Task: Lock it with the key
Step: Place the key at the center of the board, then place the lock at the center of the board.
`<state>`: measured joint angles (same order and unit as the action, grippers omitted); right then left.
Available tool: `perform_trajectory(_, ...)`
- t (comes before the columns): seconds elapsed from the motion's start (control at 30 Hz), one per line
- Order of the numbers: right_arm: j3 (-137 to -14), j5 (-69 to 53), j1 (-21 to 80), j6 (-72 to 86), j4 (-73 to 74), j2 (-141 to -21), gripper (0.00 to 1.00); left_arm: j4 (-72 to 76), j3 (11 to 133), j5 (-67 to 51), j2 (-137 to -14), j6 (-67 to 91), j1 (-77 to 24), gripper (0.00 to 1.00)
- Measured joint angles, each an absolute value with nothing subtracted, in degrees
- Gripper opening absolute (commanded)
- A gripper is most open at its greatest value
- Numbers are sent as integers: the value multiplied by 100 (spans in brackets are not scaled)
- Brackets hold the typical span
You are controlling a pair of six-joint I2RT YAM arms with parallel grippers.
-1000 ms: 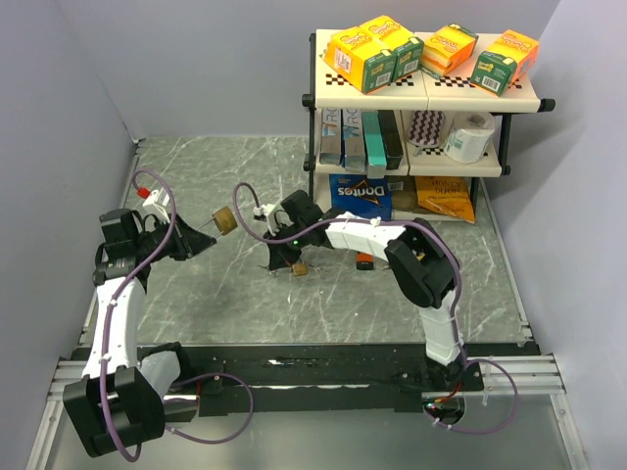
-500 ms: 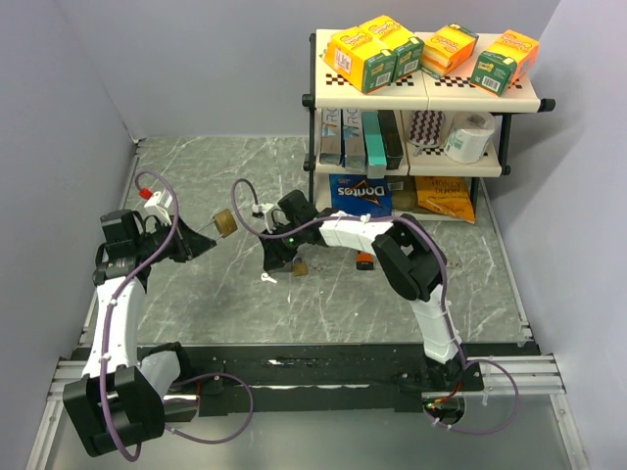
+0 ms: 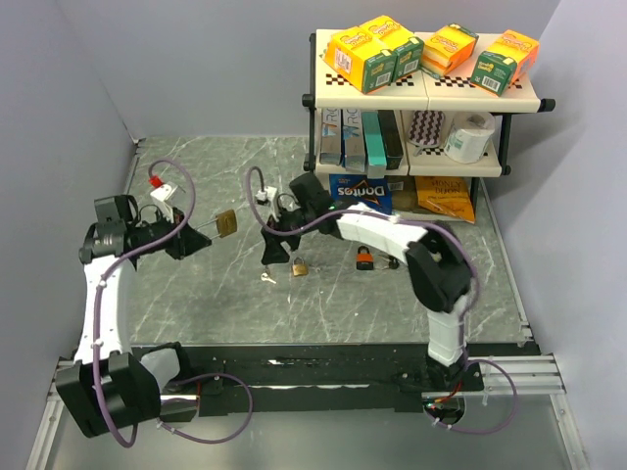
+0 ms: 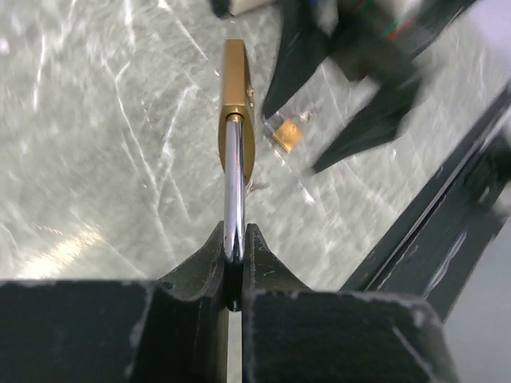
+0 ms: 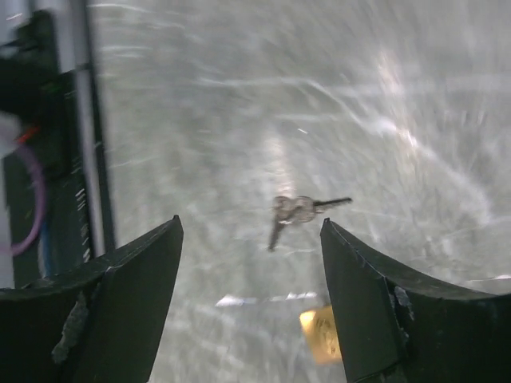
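Note:
My left gripper [image 3: 203, 238] is shut on the chrome shackle [image 4: 233, 191] of a brass padlock [image 3: 225, 223], holding it above the table; its body [image 4: 237, 104] points away from the fingers. A pair of small keys [image 3: 266, 279] lies flat on the marble table, seen between the right fingers as the keys [image 5: 299, 209]. My right gripper [image 3: 273, 250] hovers just above them, open with nothing in it [image 5: 251, 227]. A smaller brass padlock [image 3: 300, 266] rests on the table beside the keys, at the lower edge of the right wrist view [image 5: 323, 335].
An orange-and-black padlock [image 3: 363, 258] lies on the table under the right arm. A three-level shelf rack [image 3: 426, 147] with boxes, snack bags and a paper roll stands at the back right. Grey walls close in the left and right sides.
My right gripper opened, let the keys drop onto the table, and drew back and up from the small padlock. My left arm shifted slightly left, still holding the brass padlock.

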<state>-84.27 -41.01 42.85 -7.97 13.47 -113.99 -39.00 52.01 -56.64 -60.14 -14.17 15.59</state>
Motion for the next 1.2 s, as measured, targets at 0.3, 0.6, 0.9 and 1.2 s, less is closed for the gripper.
perform_trajectory(0.3, -8160, -5103, 4272, -2283, 1660, -9568, 96, -6984, 5996, -6165, -6632, -5955, 1538, 1)
perform_trajectory(0.6, -8165, -5356, 4368, -2493, 1811, -9592, 93, -7620, 6005, -6171, -6508, -7474, 884, 1)
perform_trajectory(0.9, -8165, -5282, 4759, -2392, 1686, -9701, 72, -7664, 6042, -6171, -6442, -7612, 589, 1)
perform_trajectory(1.2, -8165, -4976, 4915, -2405, 1540, -9837, 60, -7658, 6053, -6318, -6440, -7367, 519, 1)
